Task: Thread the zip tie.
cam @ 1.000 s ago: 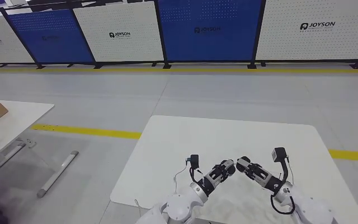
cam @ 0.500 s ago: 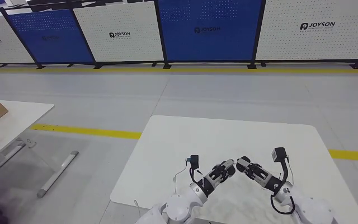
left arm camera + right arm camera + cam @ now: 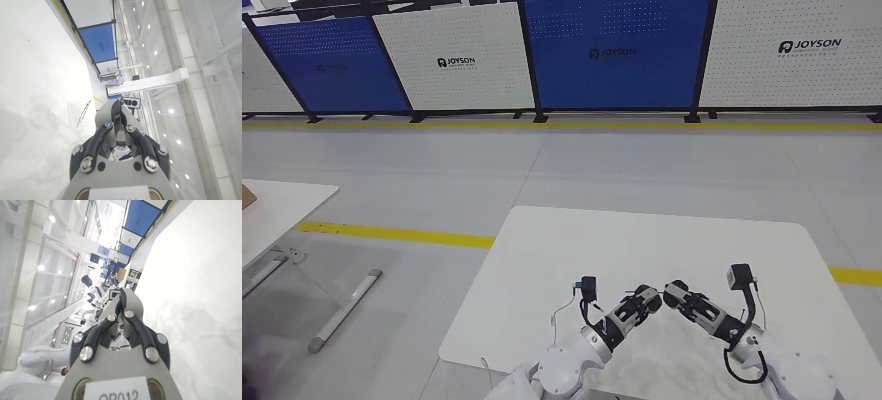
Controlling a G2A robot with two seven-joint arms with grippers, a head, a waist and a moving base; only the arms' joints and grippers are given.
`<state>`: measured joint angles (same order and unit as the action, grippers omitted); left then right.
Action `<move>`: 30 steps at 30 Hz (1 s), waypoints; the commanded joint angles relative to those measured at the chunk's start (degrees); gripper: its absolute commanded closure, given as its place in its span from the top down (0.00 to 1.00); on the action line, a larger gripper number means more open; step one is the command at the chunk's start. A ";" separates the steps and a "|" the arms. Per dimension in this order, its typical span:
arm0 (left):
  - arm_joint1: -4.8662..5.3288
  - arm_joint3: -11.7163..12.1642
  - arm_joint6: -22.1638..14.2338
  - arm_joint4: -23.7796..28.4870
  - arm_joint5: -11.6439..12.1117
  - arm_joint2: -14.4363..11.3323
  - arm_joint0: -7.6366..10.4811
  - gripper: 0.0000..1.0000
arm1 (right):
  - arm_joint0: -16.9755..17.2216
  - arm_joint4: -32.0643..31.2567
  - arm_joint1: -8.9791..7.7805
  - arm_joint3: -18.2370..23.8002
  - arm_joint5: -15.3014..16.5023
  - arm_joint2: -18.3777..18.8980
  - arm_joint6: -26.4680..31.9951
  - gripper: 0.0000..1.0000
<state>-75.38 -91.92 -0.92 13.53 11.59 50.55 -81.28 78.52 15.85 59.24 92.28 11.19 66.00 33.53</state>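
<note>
Left wrist view has the left claw [image 3: 119, 102] pressed shut, with the thin zip tie between its fingers. The right claw [image 3: 121, 294] is likewise closed and holds the tie too. From the top view, both hang tip to tip, close together, over the near part of the bench [image 3: 662, 240], likely a ready pose for two-handed threading. The zip tie [image 3: 83, 114] runs between the claw tips, held by both, so the pick-up seems already done. Around the plain white bench is grey floor with a yellow line [image 3: 392, 233], and blue and white panels [image 3: 617, 50] stand behind it.
</note>
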 commanded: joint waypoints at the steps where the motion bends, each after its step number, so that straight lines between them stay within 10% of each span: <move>1: -0.17 -0.79 0.88 2.52 -1.17 0.41 0.01 0.00 | 0.21 0.43 0.04 0.20 -0.19 0.26 0.16 1.00; 15: 2.56 -7.52 -3.96 -7.43 -6.92 8.82 -5.48 0.00 | 7.03 5.63 -1.20 1.76 4.44 9.55 4.62 1.00; 30: 2.64 -7.64 -4.05 -8.05 -7.27 8.92 -5.72 0.00 | 7.32 4.09 -1.29 2.31 4.71 9.67 5.67 1.00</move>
<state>-72.75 -99.71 -5.02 5.93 4.44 59.54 -87.05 85.80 20.95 57.99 94.39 15.66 75.71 38.48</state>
